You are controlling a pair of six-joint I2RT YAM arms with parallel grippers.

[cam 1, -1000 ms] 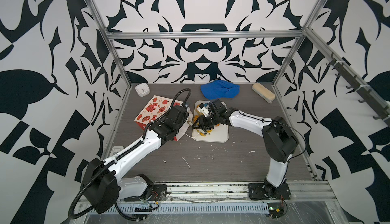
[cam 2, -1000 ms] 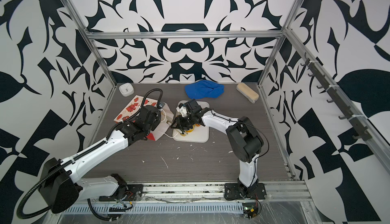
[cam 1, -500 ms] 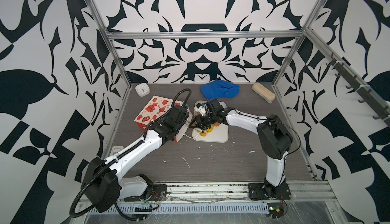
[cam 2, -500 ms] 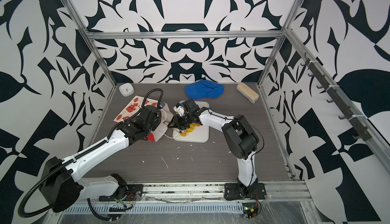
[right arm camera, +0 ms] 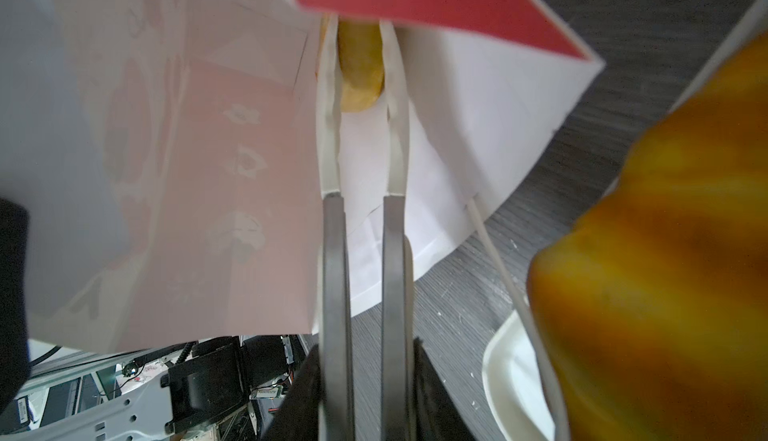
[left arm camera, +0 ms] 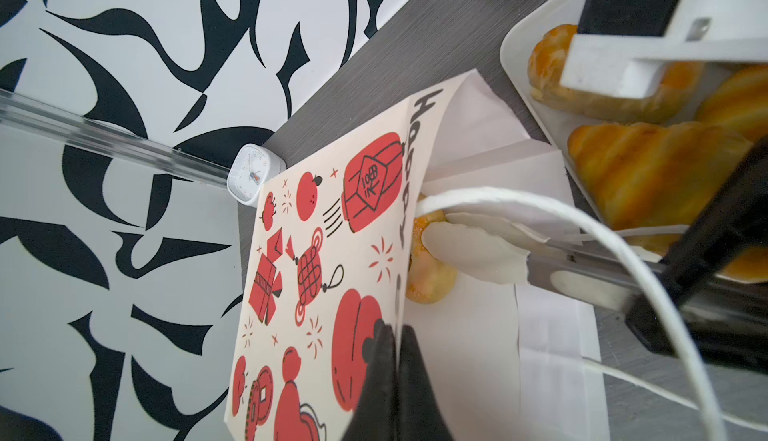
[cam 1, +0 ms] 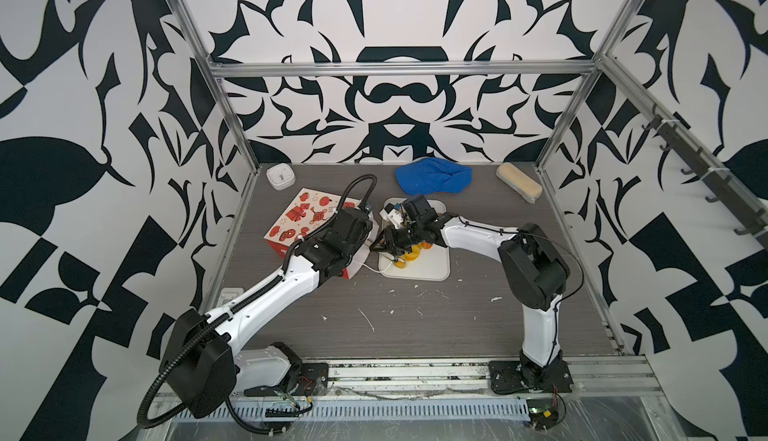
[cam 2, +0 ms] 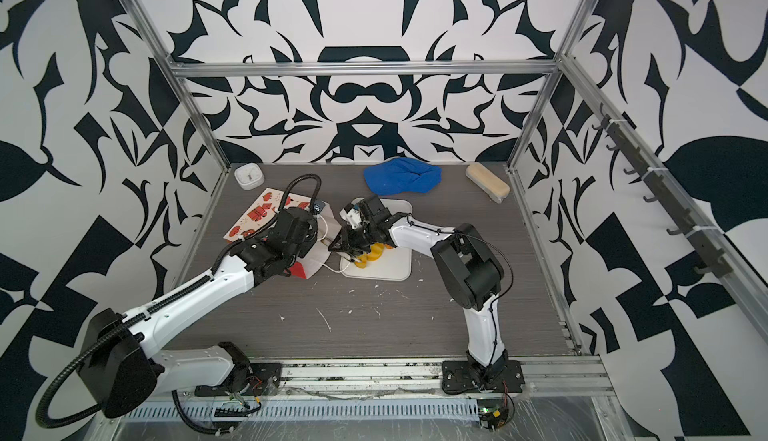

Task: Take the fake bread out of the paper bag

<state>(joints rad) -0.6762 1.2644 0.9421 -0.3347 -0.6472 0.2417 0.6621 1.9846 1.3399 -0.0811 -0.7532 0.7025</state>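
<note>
The left pincer (left arm camera: 395, 331) pinches shut on the upper lip of the flat-lying red-and-white paper bag (left arm camera: 332, 252) while the right pincer (right arm camera: 359, 37) squeezes tongs around a piece of golden toy bread (left arm camera: 430, 287) just inside its mouth, where a shallow hold could slip or snag the white cord handle (left arm camera: 498, 194).

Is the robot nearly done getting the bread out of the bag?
Looks close. Several pastries already lie on the tray. The left claw pinches the edge of the paper bag while the right claw closes tongs on a piece of bread at its mouth. That one must come out; any more inside are hidden.
</note>
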